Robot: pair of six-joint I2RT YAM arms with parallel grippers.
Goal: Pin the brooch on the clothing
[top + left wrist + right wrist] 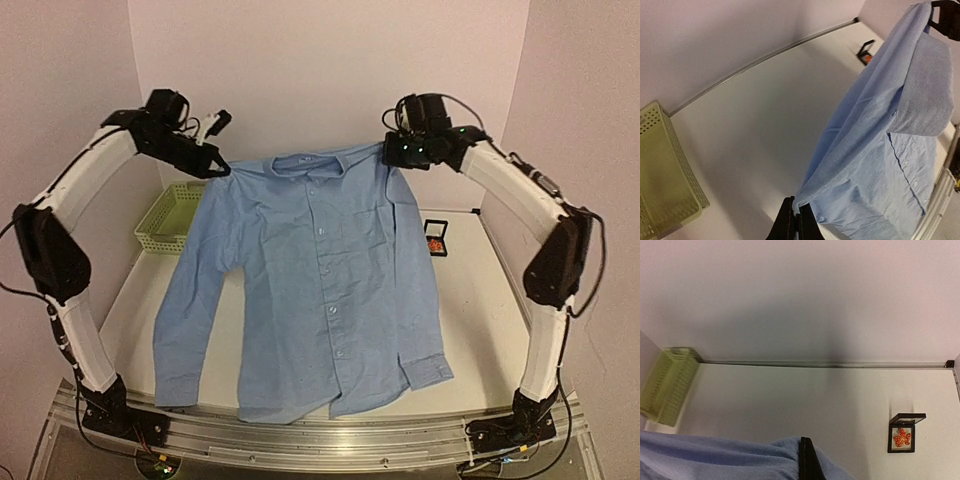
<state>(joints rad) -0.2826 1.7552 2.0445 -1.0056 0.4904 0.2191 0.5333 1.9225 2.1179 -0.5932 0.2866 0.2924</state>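
I hold the shirt (320,280) up by its shoulders, my left end effector (214,166) and right end effector (394,151) each clamped shut on the cloth. The brooch (901,437) lies untouched in its black box (907,417) on the table (475,320). I judge this the spreading step. Next I should lay the shirt flat and free one end effector for the brooch.

Blue clothing (715,457) fills the bottom edge, pinched in the dark, closed right jaws. On the white desk (790,395) beyond, the orange-red brooch (901,437) lies in an open black-framed box (900,451), well apart from a green basket (670,385) at left.
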